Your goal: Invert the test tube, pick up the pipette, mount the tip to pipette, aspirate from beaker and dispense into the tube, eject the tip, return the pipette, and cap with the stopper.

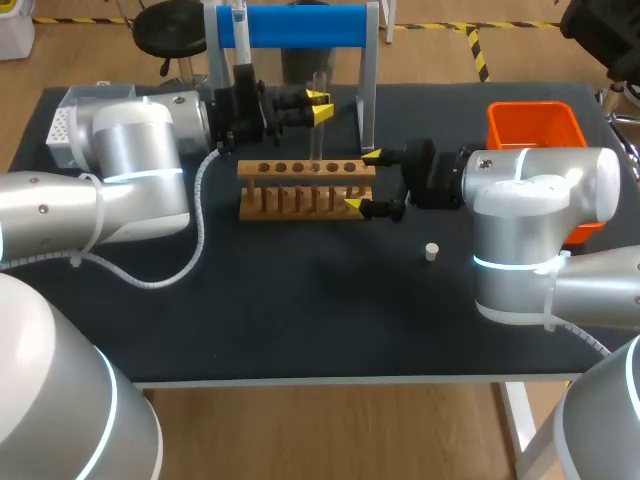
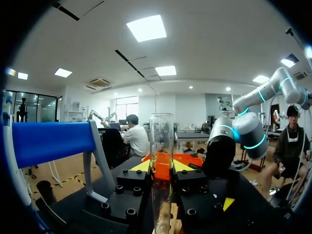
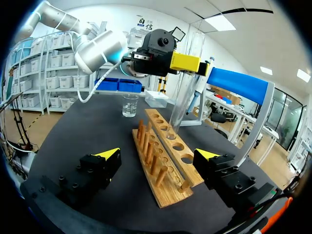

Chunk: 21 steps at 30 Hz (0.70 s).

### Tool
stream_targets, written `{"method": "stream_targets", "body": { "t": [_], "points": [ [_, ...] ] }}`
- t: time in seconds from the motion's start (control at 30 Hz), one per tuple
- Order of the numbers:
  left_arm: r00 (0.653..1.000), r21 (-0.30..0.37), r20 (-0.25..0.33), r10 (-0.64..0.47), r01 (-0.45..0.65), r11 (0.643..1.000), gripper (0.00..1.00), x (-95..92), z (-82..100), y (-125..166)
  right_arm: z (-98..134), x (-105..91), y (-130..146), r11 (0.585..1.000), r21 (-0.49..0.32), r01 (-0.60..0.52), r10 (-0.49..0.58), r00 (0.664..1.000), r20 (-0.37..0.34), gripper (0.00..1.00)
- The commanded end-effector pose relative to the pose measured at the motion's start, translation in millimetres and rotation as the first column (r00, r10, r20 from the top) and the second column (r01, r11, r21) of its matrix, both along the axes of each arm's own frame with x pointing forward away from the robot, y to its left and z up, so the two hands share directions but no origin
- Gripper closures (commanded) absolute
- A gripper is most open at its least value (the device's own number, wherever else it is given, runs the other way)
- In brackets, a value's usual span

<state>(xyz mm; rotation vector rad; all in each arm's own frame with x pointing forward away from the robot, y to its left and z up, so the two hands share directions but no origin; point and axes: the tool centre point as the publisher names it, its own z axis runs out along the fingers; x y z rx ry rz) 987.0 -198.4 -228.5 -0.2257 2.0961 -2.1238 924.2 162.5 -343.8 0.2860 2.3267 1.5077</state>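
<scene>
My left gripper [image 1: 318, 106] is shut on a clear glass test tube [image 1: 317, 135], which stands upright over the wooden rack [image 1: 300, 190]. In the left wrist view the tube [image 2: 162, 141] rises between the yellow fingertips [image 2: 140, 166] with its open mouth up. In the right wrist view the tube [image 3: 183, 83] has its lower end at a hole in the rack [image 3: 163, 161]. My right gripper [image 1: 362, 182] is open, with its fingers either side of the rack's right end and not touching it. A small white stopper [image 1: 431, 251] lies on the table in front of the right arm.
A blue pipette stand [image 1: 295, 26] is at the back behind the rack. An orange bin [image 1: 535, 125] sits at the back right and a white tip box [image 1: 62, 125] at the back left. A glass beaker [image 3: 129, 105] stands beyond the rack's far end.
</scene>
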Motion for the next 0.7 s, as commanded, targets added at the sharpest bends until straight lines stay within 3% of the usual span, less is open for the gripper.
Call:
{"method": "stream_targets", "body": {
  "t": [0.03, 0.7],
  "points": [
    [1.000, -0.005, 0.005, -0.004, 0.004, 1.000, 1.00, 1.6, -2.0, -0.4, 0.1, -1.1, 0.0, 1.000, -0.001, 0.003, -0.003, 1.000, 0.001, 0.00],
    [0.999, -0.017, 0.034, -0.009, 0.010, 1.000, 1.00, 7.2, -4.3, -2.0, 0.1, -1.1, 0.0, 1.000, -0.001, 0.003, -0.003, 1.000, 0.001, 0.00]
  ]
}}
